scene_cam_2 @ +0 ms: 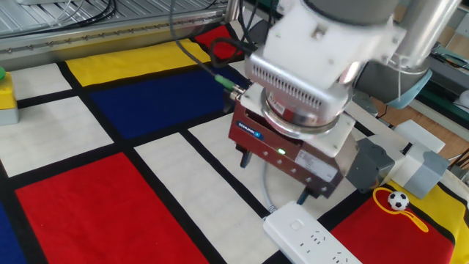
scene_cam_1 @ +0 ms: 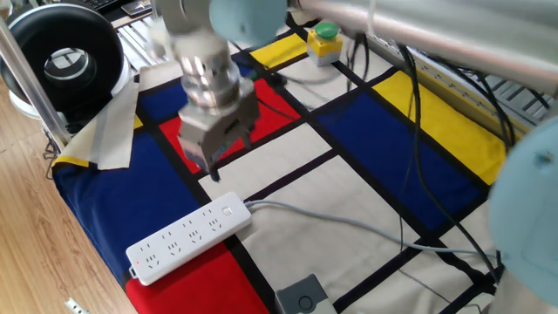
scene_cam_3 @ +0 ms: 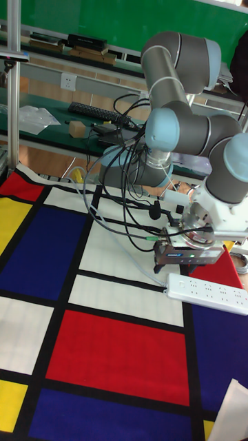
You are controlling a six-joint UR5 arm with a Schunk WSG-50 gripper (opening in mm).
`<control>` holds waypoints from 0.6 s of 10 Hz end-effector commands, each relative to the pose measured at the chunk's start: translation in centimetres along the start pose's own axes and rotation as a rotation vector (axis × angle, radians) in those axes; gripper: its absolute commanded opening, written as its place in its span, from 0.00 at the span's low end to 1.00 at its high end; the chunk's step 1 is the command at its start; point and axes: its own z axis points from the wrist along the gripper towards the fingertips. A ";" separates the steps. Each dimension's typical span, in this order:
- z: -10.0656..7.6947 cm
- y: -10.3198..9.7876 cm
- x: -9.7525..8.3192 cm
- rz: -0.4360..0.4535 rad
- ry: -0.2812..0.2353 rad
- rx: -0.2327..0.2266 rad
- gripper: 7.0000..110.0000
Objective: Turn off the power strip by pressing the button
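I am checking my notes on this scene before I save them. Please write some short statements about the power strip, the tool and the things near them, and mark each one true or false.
1. The power strip lies flat on the patterned cloth. True.
2. The tool is pressing on the strip. False: in both fixed views it hangs above the cloth, beside the strip's cord end.
3. A pale grey cord leaves the end of the strip nearest the tool. True.
4. The green round button on a yellow box sits on top of the strip. False: it stands apart, at the far edge of the cloth.
5. A small toy football lies near the strip. True.
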 end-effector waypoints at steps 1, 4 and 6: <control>-5.6 3.9 -2.4 -0.276 -0.090 -0.203 0.79; -7.9 9.9 -3.2 -0.482 -0.218 -0.395 0.79; -8.0 9.2 -1.9 -0.437 -0.178 -0.340 0.79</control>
